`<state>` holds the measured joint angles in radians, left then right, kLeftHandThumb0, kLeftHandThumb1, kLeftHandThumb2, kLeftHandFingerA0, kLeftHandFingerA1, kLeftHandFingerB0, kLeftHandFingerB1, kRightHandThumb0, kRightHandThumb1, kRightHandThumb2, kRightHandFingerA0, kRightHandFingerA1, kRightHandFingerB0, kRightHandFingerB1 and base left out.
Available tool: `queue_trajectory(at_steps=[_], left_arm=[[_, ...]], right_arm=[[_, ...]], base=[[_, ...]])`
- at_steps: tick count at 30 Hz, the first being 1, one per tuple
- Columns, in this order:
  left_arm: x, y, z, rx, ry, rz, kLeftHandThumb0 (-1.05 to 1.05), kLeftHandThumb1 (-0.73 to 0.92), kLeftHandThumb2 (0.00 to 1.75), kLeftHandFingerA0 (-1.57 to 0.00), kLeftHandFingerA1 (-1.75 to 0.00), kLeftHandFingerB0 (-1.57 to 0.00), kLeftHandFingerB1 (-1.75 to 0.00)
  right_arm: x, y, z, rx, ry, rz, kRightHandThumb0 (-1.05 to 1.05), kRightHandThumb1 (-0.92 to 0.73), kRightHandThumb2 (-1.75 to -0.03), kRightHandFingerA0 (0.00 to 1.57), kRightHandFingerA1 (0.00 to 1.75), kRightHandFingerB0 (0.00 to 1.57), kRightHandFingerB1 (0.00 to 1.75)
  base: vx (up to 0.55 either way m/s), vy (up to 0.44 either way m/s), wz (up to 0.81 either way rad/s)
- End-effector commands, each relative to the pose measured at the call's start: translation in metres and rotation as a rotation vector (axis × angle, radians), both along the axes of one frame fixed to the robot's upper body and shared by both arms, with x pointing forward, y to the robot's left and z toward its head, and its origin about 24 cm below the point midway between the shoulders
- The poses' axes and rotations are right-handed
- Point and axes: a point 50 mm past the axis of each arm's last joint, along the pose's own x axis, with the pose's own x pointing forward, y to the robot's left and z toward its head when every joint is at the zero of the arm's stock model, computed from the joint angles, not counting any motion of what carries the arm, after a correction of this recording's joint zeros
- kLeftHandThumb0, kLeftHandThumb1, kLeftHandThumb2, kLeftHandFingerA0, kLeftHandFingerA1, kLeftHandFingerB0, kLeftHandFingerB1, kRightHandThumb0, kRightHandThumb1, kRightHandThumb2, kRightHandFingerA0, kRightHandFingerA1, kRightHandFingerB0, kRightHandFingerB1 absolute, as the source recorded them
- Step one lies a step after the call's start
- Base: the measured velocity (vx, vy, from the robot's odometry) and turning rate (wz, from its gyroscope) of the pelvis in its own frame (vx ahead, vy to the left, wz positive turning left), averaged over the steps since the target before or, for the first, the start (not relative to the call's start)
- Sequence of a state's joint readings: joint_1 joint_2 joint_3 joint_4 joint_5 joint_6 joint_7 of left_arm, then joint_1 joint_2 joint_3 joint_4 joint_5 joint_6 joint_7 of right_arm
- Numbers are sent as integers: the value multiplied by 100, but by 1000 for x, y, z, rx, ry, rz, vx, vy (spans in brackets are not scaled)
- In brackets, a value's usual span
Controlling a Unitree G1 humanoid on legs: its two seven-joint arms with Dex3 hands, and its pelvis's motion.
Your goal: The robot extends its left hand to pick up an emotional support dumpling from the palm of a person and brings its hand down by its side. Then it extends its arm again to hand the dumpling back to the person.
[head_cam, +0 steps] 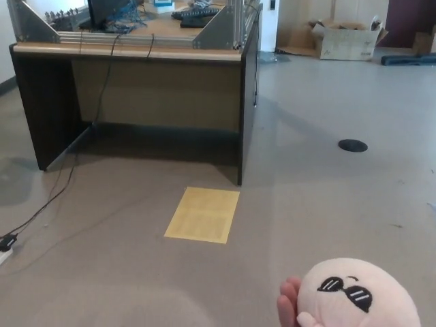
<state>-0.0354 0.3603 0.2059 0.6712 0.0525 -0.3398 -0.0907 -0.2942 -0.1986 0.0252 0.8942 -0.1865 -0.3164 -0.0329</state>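
We see the dumpling (361, 294) at the bottom right of the frame. It is round, soft and pale pink. It has a little face with black sunglasses and a tiny curl above them. The bottom edge of the frame cuts it off.

A person's hand (291, 305) holds the dumpling from below. We see fingertips poking out on its left side, touching it. The rest of that hand is hidden under the dumpling.

We cannot see the robot's left hand or its right hand anywhere, so we cannot tell if their fingers are spread or pressed together.

The floor (327, 191) is grey and fills most of the frame. A yellow sheet (203, 214) lies flat on it near the middle, well apart from the dumpling. A small black disc (353, 145) sits on the floor at the right.

A big dark worktop (136, 52) stands at the upper left. On top of it we see metal frame pieces (221, 27), blue wires (126, 20) and a keyboard (194, 15). A black cable (61, 187) hangs down from it and runs across the floor to a plug strip (5, 246) at the left edge.

An open cardboard box (347, 39) sits on the floor at the upper right, by the wall.
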Motion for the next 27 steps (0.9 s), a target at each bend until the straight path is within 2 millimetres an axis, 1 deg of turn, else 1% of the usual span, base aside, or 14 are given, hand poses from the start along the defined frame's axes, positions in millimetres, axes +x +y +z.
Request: queue_trajectory(at_steps=[1, 5, 6, 7, 8, 9, 13, 16, 17, 19, 22, 23, 25, 27], left_arm=[[8, 12, 34, -5, -200, -53, -15, 38, 88, -14, -51, -8, -49], [32, 23, 85, -23, -275, -168, -18, 32, 83, -4, -48, 0, -46], [39, 24, 104, -11, -301, -219, -37, 41, 53, -12, -32, -8, -22], [43, 24, 115, -4, -317, -251, -37, 41, 53, -12, -32, -8, -22], [56, 22, 158, 30, -358, -375, -48, 33, 70, -2, -27, -2, -17], [59, 20, 176, 72, -370, -428, -54, 35, 75, 0, -27, 0, -17], [68, -5, 253, 251, -433, -639, -56, 34, 77, 0, -24, 0, -20], [68, -15, 272, 288, -440, -687, -56, 34, 77, 0, -25, 0, -20], [69, -38, 303, 315, -450, -793, -54, 34, 75, 0, -24, 0, -20], [69, -59, 328, 351, -442, -881, -51, 32, 74, 0, -18, 0, -22], [69, -65, 334, 359, -433, -900, -51, 32, 74, 0, -18, 0, -22], [70, -78, 345, 400, -427, -941, -47, 30, 74, 0, -17, 0, -27], [69, -107, 368, 492, -433, -1026, -46, 28, 73, 0, -17, 0, -23], [69, -112, 371, 500, -433, -1039, -46, 28, 73, 0, -17, 0, -23]], right_arm=[[4, -6, 16, 5, -159, 21, -43, -49, -77, 74, 61, 54, 52], [3, -8, 16, 0, -165, 20, -41, -49, -76, 75, 62, 54, 52], [3, -9, 16, -1, -170, 23, -40, -48, -76, 76, 62, 55, 52], [2, -9, 16, 0, -173, 26, -40, -48, -76, 76, 62, 55, 52], [3, -8, 17, -7, -176, 29, -41, -49, -76, 76, 62, 55, 52], [4, -8, 17, -7, -174, 27, -41, -49, -77, 75, 62, 54, 52], [5, -9, 17, -11, -169, 21, -42, -49, -77, 76, 62, 54, 52], [5, -9, 17, -10, -170, 20, -42, -49, -77, 76, 62, 54, 52], [5, -9, 18, -6, -175, 19, -41, -49, -76, 76, 62, 54, 52], [6, -9, 19, -4, -185, 25, -40, -49, -76, 76, 63, 54, 52], [6, -9, 19, -4, -188, 28, -40, -49, -76, 76, 63, 54, 52], [6, -9, 19, -5, -186, 25, -36, -58, -58, 83, 51, 60, 40], [6, -9, 18, -8, -181, 22, -35, -58, -58, 83, 51, 59, 40], [6, -9, 18, -10, -181, 22, -35, -58, -58, 83, 51, 59, 40]], base=[[96, 5, 1], [87, 7, 2], [84, 6, 4], [80, 5, 5], [0, 0, 0], [0, 0, 0], [0, 0, 0], [0, 0, 0], [0, 0, 0], [0, 0, 0], [0, 0, 0], [0, 0, 0], [0, 0, 0], [0, 0, 0]])
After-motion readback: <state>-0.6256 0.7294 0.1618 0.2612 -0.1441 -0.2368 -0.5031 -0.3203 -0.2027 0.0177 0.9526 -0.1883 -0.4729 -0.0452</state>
